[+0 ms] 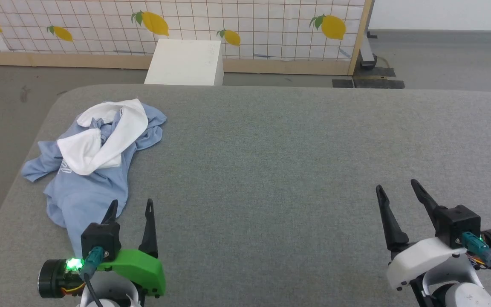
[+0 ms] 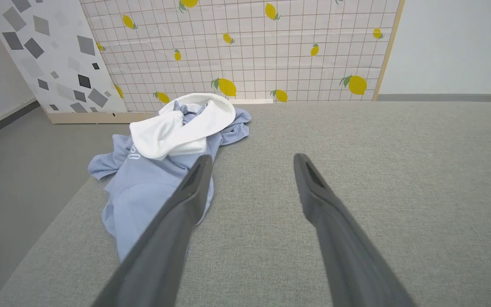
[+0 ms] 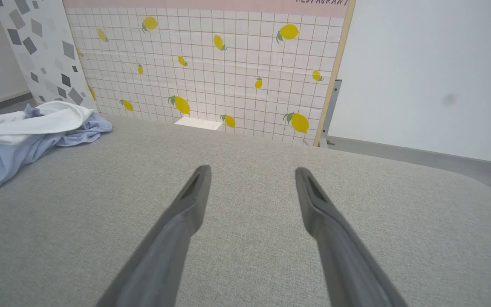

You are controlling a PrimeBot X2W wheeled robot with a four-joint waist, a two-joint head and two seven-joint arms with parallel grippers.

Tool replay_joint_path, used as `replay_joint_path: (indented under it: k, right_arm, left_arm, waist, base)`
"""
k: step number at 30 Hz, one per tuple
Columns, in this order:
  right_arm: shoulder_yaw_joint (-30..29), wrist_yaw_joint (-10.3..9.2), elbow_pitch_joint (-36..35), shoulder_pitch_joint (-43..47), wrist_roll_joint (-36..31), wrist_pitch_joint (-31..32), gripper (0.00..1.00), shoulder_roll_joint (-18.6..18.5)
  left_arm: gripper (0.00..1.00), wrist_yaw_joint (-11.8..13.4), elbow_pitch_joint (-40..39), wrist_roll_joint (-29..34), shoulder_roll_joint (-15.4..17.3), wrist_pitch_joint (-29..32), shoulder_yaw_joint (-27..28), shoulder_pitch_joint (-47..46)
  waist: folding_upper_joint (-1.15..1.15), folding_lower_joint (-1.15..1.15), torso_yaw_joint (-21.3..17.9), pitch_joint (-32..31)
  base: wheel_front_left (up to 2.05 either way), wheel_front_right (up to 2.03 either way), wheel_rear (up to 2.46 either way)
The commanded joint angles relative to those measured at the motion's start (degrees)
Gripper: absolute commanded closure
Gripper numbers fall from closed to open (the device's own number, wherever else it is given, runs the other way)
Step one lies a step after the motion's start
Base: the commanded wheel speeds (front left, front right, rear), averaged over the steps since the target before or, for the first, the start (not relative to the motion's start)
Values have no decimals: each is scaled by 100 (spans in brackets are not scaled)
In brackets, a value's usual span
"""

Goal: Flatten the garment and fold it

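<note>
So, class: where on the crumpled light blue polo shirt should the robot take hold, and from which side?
Probably the near edge of the light blue knit polo shirt, beside the left gripper, coming low from the robot's side. That end lies flat on the grey fabric surface; the white lining is bunched farther off.

The garment (image 1: 88, 179) is light blue with white lining. The table (image 1: 296, 170) is flecked grey. The far screen (image 1: 271, 25) is white with a thin grid and yellow lemon print; the far-left panel (image 2: 58, 55) shows grey shards.

Garment (image 3: 15, 145) cut by right wrist view's left edge; logo (image 1: 65, 169) unreadable.
</note>
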Motion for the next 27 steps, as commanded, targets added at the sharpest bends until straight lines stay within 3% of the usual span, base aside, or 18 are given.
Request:
replay_joint_path:
  k: [1, 27]
  right_arm:
    - [-35, 0, 7, 14, 42, -68, 0, 0]
    - [-227, -2, 18, 79, 108, -375, 0, 2]
  left_arm:
    - [0, 10, -6, -21, -1, -67, -13, 16]
    - [0, 104, -53, -227, -7, -372, -136, 96]
  waist:
    - [0, 0, 1, 1]
    - [0, 0, 156, 1]
  base:
    - [0, 0, 0]
    - [0, 0, 0]
